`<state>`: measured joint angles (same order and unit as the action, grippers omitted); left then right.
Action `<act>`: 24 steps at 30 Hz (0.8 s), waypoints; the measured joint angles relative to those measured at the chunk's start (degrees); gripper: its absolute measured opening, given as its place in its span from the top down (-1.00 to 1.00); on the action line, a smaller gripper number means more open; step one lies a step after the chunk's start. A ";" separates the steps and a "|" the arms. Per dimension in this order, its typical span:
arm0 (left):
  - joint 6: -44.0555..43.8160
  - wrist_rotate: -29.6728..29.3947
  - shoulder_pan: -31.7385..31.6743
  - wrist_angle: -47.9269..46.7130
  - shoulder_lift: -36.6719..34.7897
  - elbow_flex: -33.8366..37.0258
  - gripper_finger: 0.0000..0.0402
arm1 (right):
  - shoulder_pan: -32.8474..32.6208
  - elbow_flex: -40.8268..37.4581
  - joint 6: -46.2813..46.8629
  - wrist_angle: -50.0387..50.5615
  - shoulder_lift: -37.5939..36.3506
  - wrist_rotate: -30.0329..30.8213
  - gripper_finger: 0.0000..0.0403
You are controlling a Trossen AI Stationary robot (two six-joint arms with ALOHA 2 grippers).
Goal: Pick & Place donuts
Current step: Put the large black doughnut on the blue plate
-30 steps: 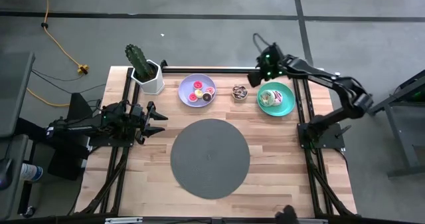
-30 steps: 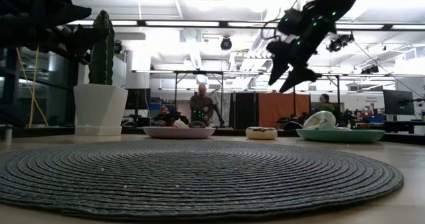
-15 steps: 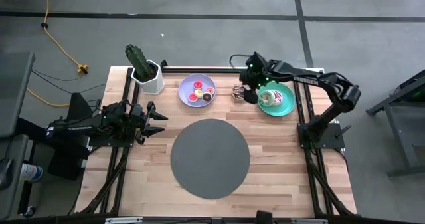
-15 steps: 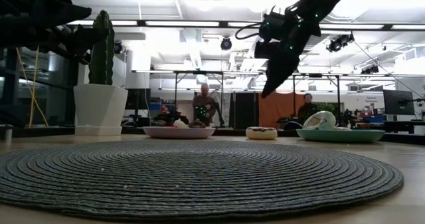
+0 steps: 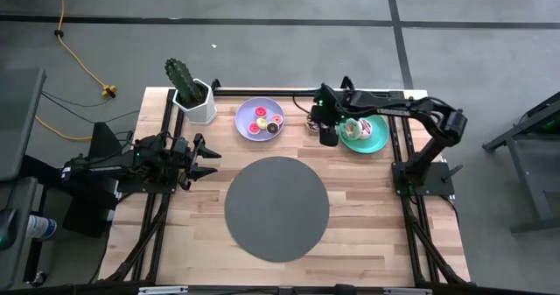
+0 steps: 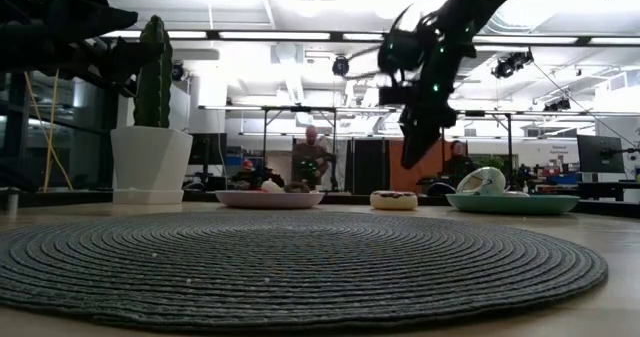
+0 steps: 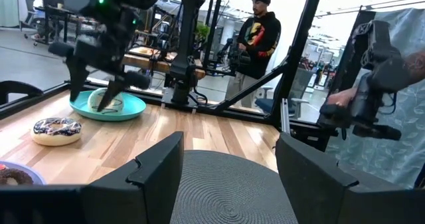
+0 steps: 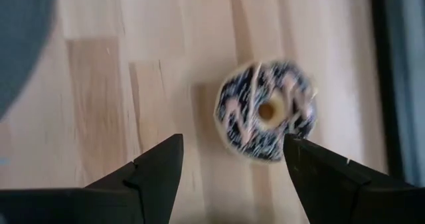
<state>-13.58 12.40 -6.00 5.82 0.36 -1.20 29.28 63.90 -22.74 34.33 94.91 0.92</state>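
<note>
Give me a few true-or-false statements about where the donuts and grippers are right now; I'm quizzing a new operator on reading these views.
1. A chocolate donut with white drizzle lies on the bare wooden table. True.
2. The right gripper is shut on that donut. False: its fingers are open and it hovers above the donut.
3. The lavender plate holds several small donuts. True.
4. The dark grey round mat has a donut on it. False: nothing lies on it.
5. The left gripper is over the teal plate. False: it waits at the table's left side, open.
</note>
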 joint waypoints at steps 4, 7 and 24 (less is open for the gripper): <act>0.00 0.00 0.00 0.00 0.01 0.00 -0.14 | -0.05 0.80 1.51 3.34 3.06 0.71 -0.25; 0.00 0.00 0.00 0.00 0.00 -0.01 -0.14 | -0.09 1.60 1.70 4.79 4.49 1.37 -0.25; 0.00 0.00 0.02 0.00 0.00 0.01 -0.14 | -0.17 4.39 -3.21 3.47 4.59 0.07 -0.36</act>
<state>-13.58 12.41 -5.98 5.82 0.36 -1.19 29.10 68.29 -25.95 37.80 99.50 0.99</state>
